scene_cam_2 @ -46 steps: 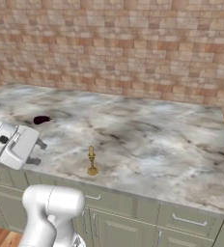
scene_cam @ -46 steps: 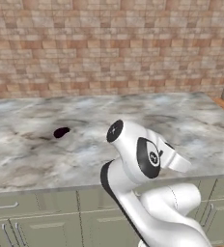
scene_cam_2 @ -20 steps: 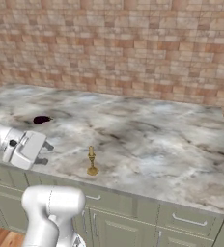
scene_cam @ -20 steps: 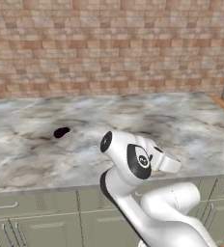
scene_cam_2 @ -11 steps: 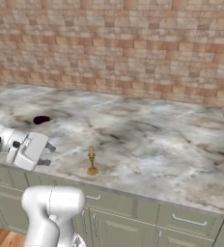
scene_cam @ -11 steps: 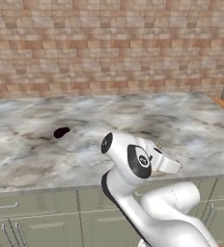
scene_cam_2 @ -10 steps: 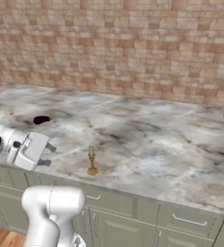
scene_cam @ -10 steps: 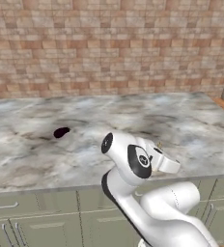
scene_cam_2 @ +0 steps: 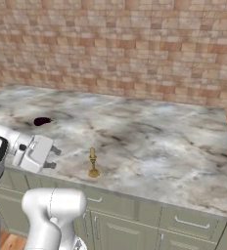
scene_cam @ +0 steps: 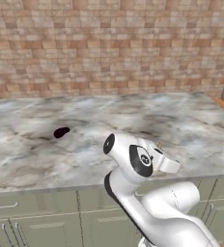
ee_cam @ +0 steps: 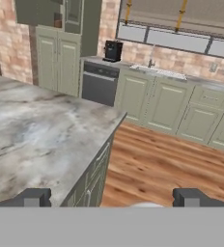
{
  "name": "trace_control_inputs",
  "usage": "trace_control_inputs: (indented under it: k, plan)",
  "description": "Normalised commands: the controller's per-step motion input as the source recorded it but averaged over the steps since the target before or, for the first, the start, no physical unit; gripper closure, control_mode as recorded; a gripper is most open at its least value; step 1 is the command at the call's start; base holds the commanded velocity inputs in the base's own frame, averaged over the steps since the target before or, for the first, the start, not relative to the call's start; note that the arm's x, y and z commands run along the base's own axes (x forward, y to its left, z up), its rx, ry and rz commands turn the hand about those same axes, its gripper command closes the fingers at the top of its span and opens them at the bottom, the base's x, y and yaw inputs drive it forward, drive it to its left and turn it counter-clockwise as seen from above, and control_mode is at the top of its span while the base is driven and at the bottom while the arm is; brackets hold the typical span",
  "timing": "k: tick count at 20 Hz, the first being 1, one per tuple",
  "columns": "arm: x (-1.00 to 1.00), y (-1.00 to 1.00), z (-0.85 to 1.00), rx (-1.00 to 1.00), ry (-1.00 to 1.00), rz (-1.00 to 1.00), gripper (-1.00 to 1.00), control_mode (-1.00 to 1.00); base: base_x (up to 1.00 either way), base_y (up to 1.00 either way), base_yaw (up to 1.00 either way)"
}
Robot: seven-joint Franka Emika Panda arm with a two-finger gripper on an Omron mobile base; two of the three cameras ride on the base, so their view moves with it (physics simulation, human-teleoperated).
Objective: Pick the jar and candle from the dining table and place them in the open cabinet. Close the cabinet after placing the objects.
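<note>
pincer point(scene_cam_2: 52, 158) has edged closer to the candle point(scene_cam_2: 93, 164).

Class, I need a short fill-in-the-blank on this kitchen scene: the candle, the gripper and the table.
1. The candle stands ____ on the dining table.
2. The gripper holds ____.
3. The candle stands near the table's ____ edge.
4. The dark blob lies on the ____.

Missing words: upright; nothing; front; table

Behind my marbled grey-white surface point(scene_cam: 32, 159) runs a tan brick wall point(scene_cam: 109, 43); sage-green cabinets point(ee_cam: 167, 103) line the orange plank floor point(ee_cam: 157, 164).
</note>
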Motion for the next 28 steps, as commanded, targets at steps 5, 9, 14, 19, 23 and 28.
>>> trace_control_inputs:
  k: [5,9,14,19,23,28]
  plan:
    - [0.15,-0.09,-0.14,0.00,0.00,0.00,-1.00,-1.00,0.00,0.00,0.00]
    - [0.16,-0.09,-0.17,0.00,0.00,0.00,-1.00,-1.00,0.00,0.00,0.00]
    - [0.19,-0.05,-0.16,0.00,0.00,0.00,-1.00,-1.00,0.00,0.00,0.00]
    - [0.27,0.00,-0.17,0.00,0.00,0.00,-1.00,-1.00,0.00,0.00,0.00]
    - [0.30,0.00,-0.18,0.00,0.00,0.00,-1.00,-1.00,0.00,0.00,0.00]
    - [0.28,0.00,-0.19,0.00,0.02,0.00,-1.00,-1.00,0.00,0.00,0.00]
